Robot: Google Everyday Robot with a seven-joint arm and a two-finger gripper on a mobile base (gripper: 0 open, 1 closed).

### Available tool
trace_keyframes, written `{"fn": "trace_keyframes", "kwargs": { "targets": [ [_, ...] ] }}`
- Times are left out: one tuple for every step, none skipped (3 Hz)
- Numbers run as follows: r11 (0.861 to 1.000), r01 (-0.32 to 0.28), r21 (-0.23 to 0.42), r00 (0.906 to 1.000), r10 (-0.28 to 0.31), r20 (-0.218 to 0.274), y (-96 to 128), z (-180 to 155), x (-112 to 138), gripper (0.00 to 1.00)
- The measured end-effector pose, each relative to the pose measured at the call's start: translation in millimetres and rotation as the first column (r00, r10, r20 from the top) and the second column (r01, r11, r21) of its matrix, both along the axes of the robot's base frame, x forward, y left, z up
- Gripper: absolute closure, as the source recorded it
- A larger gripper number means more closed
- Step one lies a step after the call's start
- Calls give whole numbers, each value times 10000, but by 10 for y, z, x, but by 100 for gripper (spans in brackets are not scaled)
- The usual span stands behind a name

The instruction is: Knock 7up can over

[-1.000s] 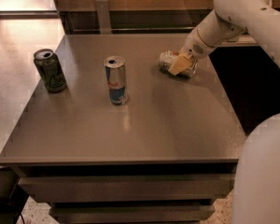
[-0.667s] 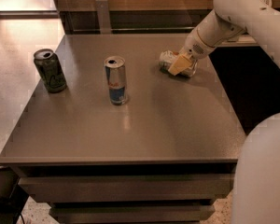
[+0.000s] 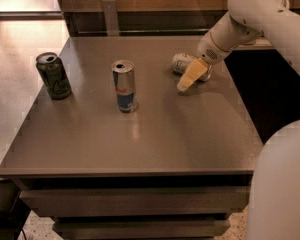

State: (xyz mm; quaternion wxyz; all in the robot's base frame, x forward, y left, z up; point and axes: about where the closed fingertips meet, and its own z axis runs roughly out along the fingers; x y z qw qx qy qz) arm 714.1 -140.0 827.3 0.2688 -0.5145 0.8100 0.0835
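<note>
From my remote seat I see the gripper [image 3: 189, 80] in the upper right of the frame, low over the grey table [image 3: 165, 134], its pale yellow tip pointing down and to the left at the tabletop. I cannot tell how wide it stands, since only one yellowish side faces the camera. The white arm [image 3: 240, 21] reaches to it from the top right corner.

The 7up can [image 3: 182, 62] lies on its side just behind the gripper, toward the far right part of the table, its round end facing left. The gripper covers the can's right part, and I cannot tell whether the two touch.

The tall blue-and-silver can [image 3: 124, 86] stands upright near the middle of the frame, well apart from the 7up can. The dark green can [image 3: 53, 76] stands upright at the left edge of the table. The robot's white body [image 3: 285, 184] fills the lower right corner.
</note>
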Motion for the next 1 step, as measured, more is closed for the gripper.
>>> {"fn": "trace_keyframes", "kwargs": {
  "targets": [
    [10000, -1, 0, 10000, 1, -2, 1, -1, 0, 0]
  ]
}}
